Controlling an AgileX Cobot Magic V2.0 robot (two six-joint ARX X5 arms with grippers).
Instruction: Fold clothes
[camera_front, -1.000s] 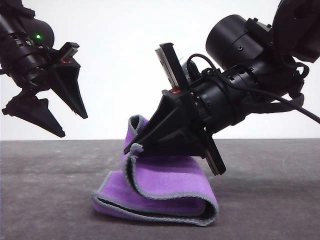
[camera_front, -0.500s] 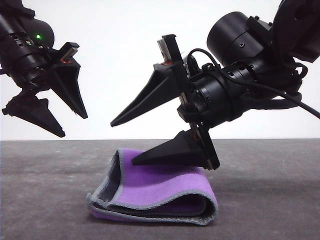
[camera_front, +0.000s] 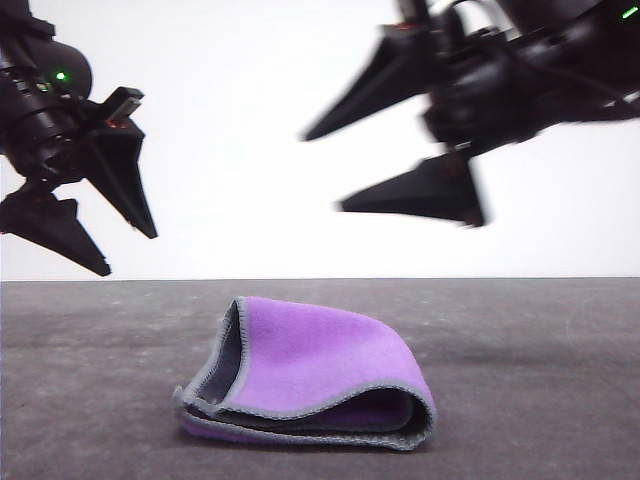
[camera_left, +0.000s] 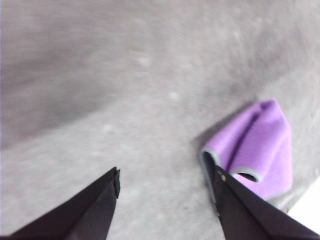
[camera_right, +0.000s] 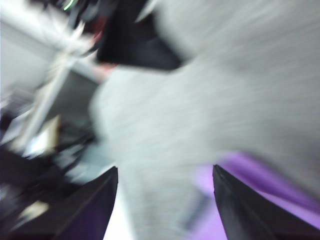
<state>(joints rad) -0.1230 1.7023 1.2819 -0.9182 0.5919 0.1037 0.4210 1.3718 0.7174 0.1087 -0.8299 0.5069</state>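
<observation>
Folded purple cloth (camera_front: 315, 375) lies on grey table (camera_front: 540, 380), near its front edge; left hand (camera_front: 125, 250) and right hand (camera_front: 325, 170) both spread, empty, above it

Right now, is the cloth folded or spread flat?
Folded. The cloth lies doubled on the table, purple face outward, grey-edged layers stacked, rounded fold at one end.

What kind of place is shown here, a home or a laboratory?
Probably a lab or test bench, not a home: a bare grey table, a plain white backdrop, two open black grippers, left and right, hanging above one folded purple cloth.
</observation>
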